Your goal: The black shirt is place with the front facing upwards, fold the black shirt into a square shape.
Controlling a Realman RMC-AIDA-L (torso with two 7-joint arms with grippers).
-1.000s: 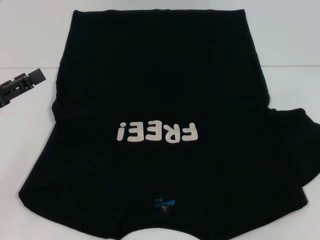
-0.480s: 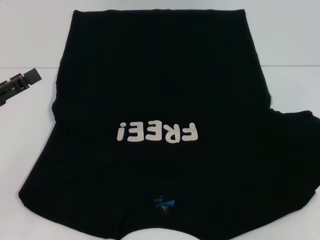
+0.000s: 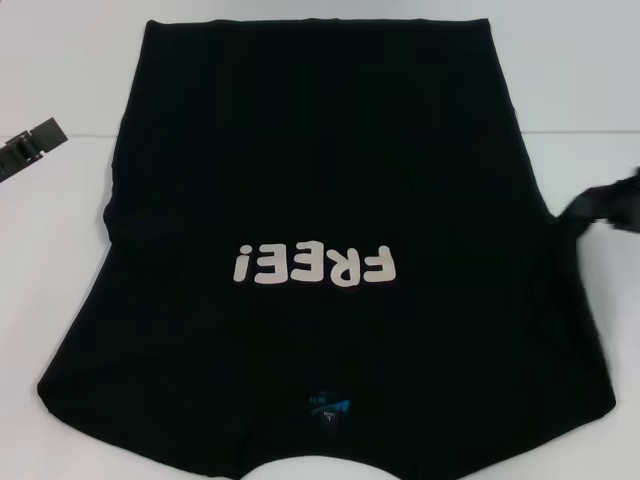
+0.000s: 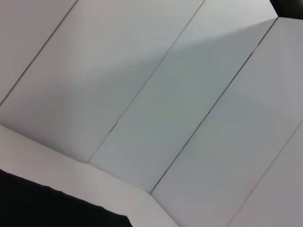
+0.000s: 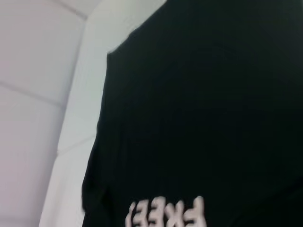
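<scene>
Head view: the black shirt lay spread front-up on the white desk, filling most of the frame. Its cream letters "FREE!" read upside down at centre, and a small blue neck label sat near the bottom edge. At the right edge a blurred dark shape, seemingly the right hand with the sleeve, was raised; its grip could not be told. The left hand showed at the left edge, apart from the shirt, its state unclear.

Left wrist view: white wall panels, with black cloth at the lower left corner.

Right wrist view: the shirt filled the centre and right, lettering at the bottom.
</scene>
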